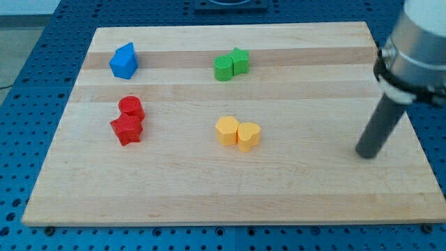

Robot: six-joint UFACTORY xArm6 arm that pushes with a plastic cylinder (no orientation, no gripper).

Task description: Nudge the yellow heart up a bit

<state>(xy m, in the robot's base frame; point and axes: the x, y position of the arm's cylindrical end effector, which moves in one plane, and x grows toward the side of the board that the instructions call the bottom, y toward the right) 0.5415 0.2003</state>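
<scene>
Over on the right edge of the frame you've got my tip (365,154) resting on the pale wooden board (293,188), touching nothing, well clear of every block. Your yellow heart block (249,136) sits around centre, touching the yellow hexagon-ish block (227,130) on its left side.

Only one view was given. The board (230,174) was seen from above and from the front, looking down at a slant, so its far edge at the view's top looked shorter than its near edge at the view's bottom. Almost the whole board was taken in, fairly close, with a strip of blue table (28,56) around it. The arm (418,42) was cut off at the view's top right.
</scene>
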